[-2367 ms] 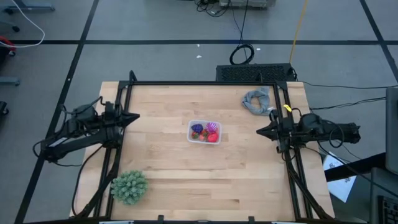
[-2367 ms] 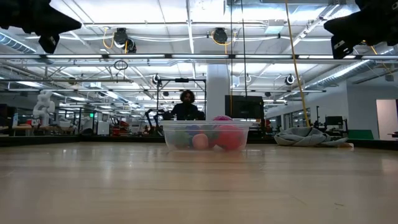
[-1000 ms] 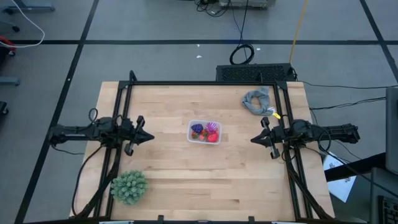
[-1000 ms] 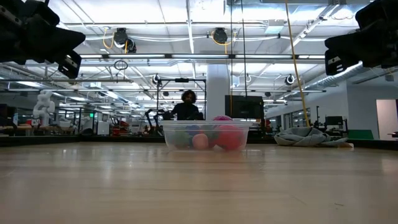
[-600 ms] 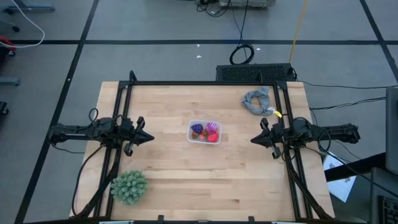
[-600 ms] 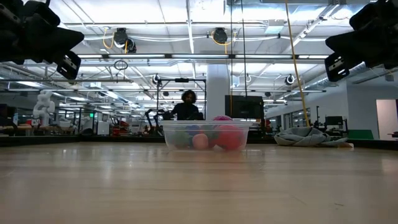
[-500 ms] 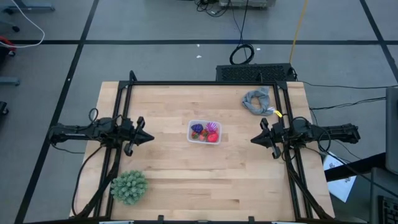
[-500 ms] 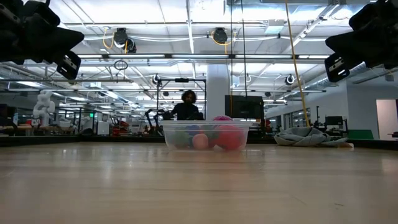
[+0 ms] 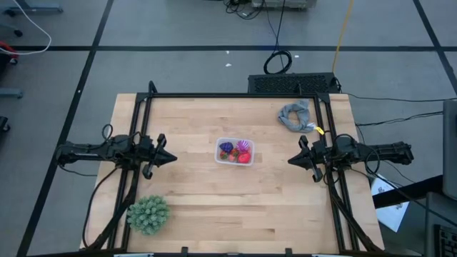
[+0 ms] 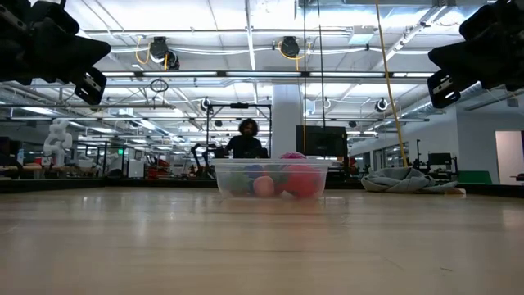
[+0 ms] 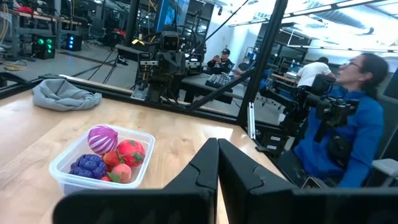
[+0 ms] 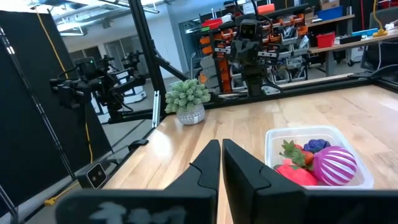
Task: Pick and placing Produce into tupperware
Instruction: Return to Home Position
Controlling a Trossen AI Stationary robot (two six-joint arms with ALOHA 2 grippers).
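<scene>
Your toy produce [image 9: 238, 151] sits in the clear tub [image 9: 218, 155] at the desk's [image 9: 214, 207] centre, so both arms rest home: left gripper [image 9: 171, 158] at the left edge, right gripper [image 9: 291, 160] opposite, each pressed together, empty.

You cannot count the produce [image 9: 235, 151] from above: too small, and pieces in the tupperware [image 9: 218, 158] hide each other.

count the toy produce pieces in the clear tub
5 seen for sure, all inside the tub: a striped onion, a purple cluster, a red strawberry, a smaller red fruit, a pink one. More may be hidden beneath.
</scene>
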